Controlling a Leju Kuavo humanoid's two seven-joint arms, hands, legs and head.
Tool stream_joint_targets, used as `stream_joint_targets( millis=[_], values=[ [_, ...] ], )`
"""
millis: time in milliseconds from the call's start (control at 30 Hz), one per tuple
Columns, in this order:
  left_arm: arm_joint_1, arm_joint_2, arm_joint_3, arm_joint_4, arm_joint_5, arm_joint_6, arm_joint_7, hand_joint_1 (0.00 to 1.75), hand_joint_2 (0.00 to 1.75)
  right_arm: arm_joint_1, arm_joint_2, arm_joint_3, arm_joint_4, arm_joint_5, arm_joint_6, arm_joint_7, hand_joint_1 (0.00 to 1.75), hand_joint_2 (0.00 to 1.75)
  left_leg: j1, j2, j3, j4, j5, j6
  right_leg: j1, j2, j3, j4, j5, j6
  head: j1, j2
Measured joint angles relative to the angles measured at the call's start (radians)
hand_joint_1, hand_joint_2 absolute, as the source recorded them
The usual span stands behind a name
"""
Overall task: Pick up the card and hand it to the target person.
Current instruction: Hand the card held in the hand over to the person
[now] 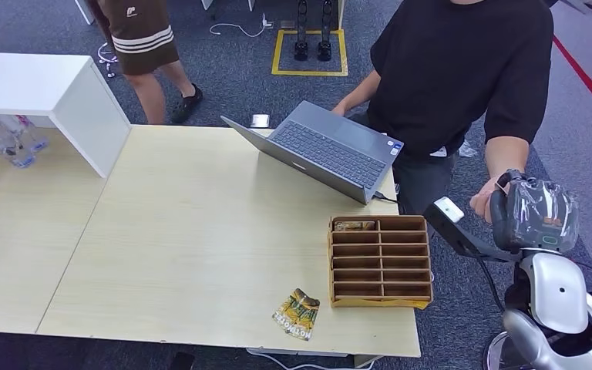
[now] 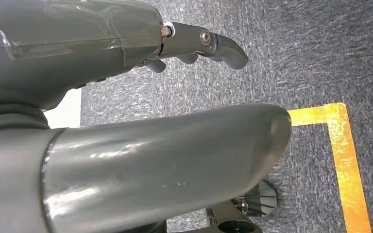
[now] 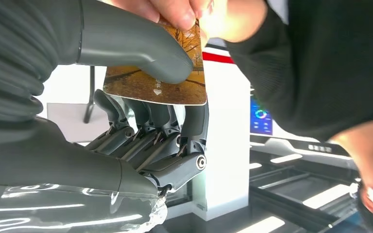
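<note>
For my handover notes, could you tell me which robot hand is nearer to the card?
Right. The right robot hand pinches the card, which a person's fingers also grip. The left robot hand hangs over carpet, apart from it.

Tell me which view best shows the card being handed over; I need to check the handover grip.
The right wrist view: the card sits close up, pinched by the right hand while a person's fingers grasp its far edge. The head view has that hand hiding the card; the left wrist view faces carpet.

On my table (image 1: 177, 231), the laptop (image 1: 324, 150) sits far right, the slotted box (image 1: 381, 260) nearer, loose cards (image 1: 297, 314) left of it
</note>
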Motion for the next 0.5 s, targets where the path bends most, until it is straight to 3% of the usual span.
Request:
stream_joint_targets(
  millis=[133, 167, 267, 300, 500],
  values=[
    [0.0, 0.0, -0.002, 0.0, 0.0, -0.002, 0.0, 0.0, 0.0, 0.022, -0.011, -0.014, 0.037, 0.024, 0.01, 0.0, 1.38, 1.75, 0.0, 0.0, -0.001, 0.0, 0.0, 0.0, 0.0, 0.0, 0.0, 0.0, 0.0, 0.0, 0.0, 0.0],
    [0.0, 0.0, -0.002, 0.0, -0.001, -0.002, 0.0, 0.0, 0.0, 0.027, -0.014, -0.017, 0.045, 0.027, 0.013, 0.001, 1.19, 1.75, 0.0, 0.0, -0.001, 0.0, 0.0, 0.0, 0.0, 0.0, 0.0, 0.0, 0.0, 0.0, 0.0, 0.0],
    [0.0, 0.0, -0.002, 0.0, -0.001, -0.002, -0.001, 0.0, 0.0, 0.041, -0.018, -0.022, 0.064, 0.03, 0.016, 0.001, 0.21, 1.75, 0.0, 0.0, -0.001, 0.0, 0.0, 0.0, 0.0, 0.0, 0.0, 0.0, 0.0, 0.0, 0.0, 0.0],
    [0.0, 0.0, -0.002, 0.0, -0.001, -0.002, -0.001, 0.0, 0.0, 0.045, -0.019, -0.024, 0.069, 0.03, 0.017, 0.001, 0.04, 1.75, 0.0, 0.0, -0.001, 0.0, 0.0, 0.0, 0.0, 0.0, 0.0, 0.0, 0.0, 0.0, 0.0, 0.0],
    [0.0, 0.0, -0.002, 0.0, -0.002, -0.002, -0.001, 0.0, 0.0, 0.063, -0.023, -0.026, 0.089, 0.031, 0.025, 0.0, 0.0, 1.75, 0.0, 0.0, -0.001, 0.0, 0.0, 0.0, 0.0, 0.0, 0.0, 0.0, 0.0, 0.0, 0.0, 0.0]
  ],
)
